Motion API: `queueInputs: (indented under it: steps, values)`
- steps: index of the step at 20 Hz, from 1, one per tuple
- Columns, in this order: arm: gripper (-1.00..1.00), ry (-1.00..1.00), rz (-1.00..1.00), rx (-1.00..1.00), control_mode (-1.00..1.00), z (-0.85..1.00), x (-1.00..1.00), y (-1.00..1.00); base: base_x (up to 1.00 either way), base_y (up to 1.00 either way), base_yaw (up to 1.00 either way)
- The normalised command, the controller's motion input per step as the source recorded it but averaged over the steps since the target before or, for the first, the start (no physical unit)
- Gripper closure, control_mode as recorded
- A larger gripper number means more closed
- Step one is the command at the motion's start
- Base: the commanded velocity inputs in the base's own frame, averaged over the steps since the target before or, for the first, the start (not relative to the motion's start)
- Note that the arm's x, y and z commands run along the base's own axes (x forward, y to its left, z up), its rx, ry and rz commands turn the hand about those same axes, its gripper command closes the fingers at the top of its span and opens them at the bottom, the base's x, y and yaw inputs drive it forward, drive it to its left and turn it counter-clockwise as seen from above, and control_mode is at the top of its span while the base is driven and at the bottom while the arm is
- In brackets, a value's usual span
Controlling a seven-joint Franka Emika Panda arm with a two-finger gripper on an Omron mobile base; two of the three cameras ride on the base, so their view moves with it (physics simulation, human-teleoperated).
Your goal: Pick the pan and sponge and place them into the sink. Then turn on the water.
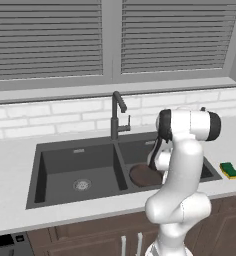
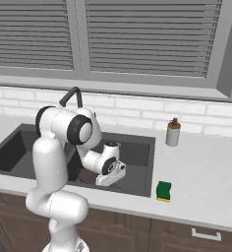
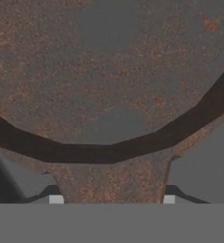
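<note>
Rusty-brown round pan (image 3: 109,71), dark-rimmed, lies in grey sink (image 1: 40,170).

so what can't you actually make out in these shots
- Gripper: in the hand view the fingertips sit either side of the pan handle, but the bottom band cuts them off, so whether they clamp it is unclear.
- Pan: in both base views the arm covers part of it in the sink's right basin.
- Faucet: in the right base view the arm hides its base and lever.
- Right basin's drain: hidden behind pan and arm.
</note>
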Motion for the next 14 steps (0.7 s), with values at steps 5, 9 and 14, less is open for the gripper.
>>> queueInputs:
  steps: [5, 9, 14]
  values:
    - [-1.0, 0.0, 0.0, 0.03, -1.0, 0.2, 0.0, 0.01, 0.0, 0.0, 0.0]
    - [-1.0, 0.0, 0.0, 0.0, -1.0, 0.52, 0.0, 0.0, 0.0, 0.0, 0.0]
    - [-1.0, 0.0, 0.0, 0.03, -1.0, 0.8, 0.0, 0.0, 0.0, 0.0, 0.0]
